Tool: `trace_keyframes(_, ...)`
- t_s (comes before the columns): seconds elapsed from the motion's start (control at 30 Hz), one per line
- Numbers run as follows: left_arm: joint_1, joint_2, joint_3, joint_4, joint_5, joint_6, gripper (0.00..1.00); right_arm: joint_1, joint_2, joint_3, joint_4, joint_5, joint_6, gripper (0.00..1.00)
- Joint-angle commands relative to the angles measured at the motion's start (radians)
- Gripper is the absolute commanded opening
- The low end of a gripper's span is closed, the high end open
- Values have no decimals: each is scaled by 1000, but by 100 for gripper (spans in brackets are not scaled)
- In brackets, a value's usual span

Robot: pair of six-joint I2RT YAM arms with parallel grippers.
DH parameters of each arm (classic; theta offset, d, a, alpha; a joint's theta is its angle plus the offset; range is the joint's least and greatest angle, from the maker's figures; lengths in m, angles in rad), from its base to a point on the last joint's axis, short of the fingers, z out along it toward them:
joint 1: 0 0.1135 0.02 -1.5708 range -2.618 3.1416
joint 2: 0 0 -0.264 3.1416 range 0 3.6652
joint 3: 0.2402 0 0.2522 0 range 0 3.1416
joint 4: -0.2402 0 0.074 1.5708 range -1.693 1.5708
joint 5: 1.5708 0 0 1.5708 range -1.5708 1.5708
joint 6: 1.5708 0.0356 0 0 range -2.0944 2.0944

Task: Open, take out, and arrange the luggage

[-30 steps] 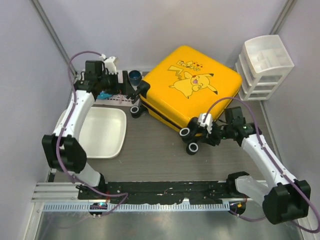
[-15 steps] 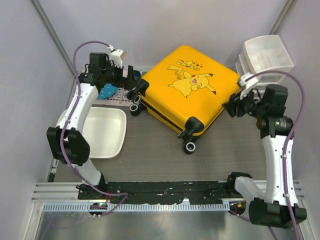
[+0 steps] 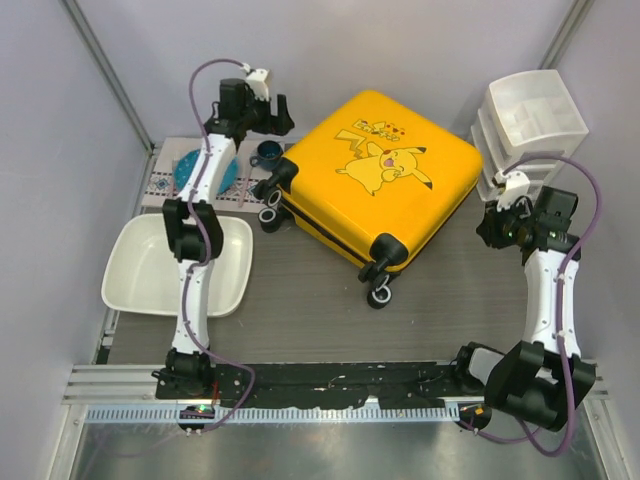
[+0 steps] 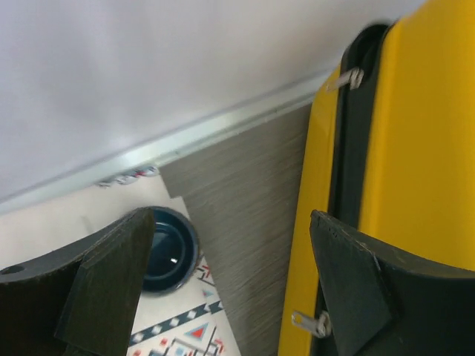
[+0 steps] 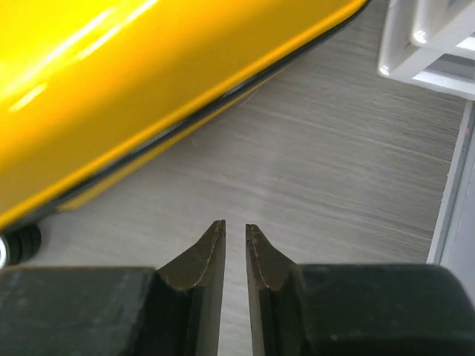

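The luggage (image 3: 385, 175) is a yellow Pikachu-print suitcase lying flat and zipped shut on the table, wheels toward the front left. My left gripper (image 3: 278, 115) hangs open and empty at its back left corner. In the left wrist view this gripper (image 4: 234, 256) spans bare table, its right finger over the suitcase (image 4: 423, 141) and its black zipper band (image 4: 347, 156), where two metal zipper pulls show. My right gripper (image 3: 492, 228) is shut and empty, just off the suitcase's right side. In the right wrist view it (image 5: 235, 226) is above bare table beside the suitcase's edge (image 5: 133, 81).
A white drawer unit (image 3: 525, 125) stands at the back right, close to my right arm, and shows in the right wrist view (image 5: 430, 41). A white tray (image 3: 180, 265) lies front left. A blue cup (image 3: 268, 152) and a blue plate (image 3: 200, 172) sit on a patterned mat.
My left gripper has swung back and right to the suitcase's back left corner. My right gripper has left the front wheel and moved round to the suitcase's right side. The suitcase stays put.
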Motion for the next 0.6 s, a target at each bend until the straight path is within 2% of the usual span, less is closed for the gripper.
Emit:
trace_keyframes(0.0, -73, 125, 61, 89, 78, 23, 90, -6, -111, -30, -120, -64, -282, 22)
trace_keyframes(0.03, -83, 144, 61, 116, 110, 55, 91, -8, -127, -30, -158, -82, -368, 22)
trace_keyframes(0.13, -121, 202, 61, 137, 298, 91, 91, -8, -142, -28, -290, -90, -490, 22)
trace_keyframes(0.17, -132, 216, 57, 132, 341, 147, 91, -8, -145, -30, -365, -95, -529, 22)
trace_keyframes(0.2, -156, 218, 49, 129, 434, 159, 91, -8, -150, -33, -398, -95, -574, 22)
trace_keyframes(0.3, -210, 204, 14, 118, 584, 210, 91, -10, -174, -65, -481, -101, -710, 22)
trace_keyframes(0.37, -237, 198, 1, 92, 616, 238, 91, -10, -180, -96, -537, -121, -849, 23)
trace_keyframes(0.47, -239, 201, 12, 46, 708, 221, 90, -8, -167, -152, -486, -141, -904, 25)
trace_keyframes(0.57, -257, 176, 9, -65, 773, 261, 90, -8, -136, -186, -415, -177, -916, 26)
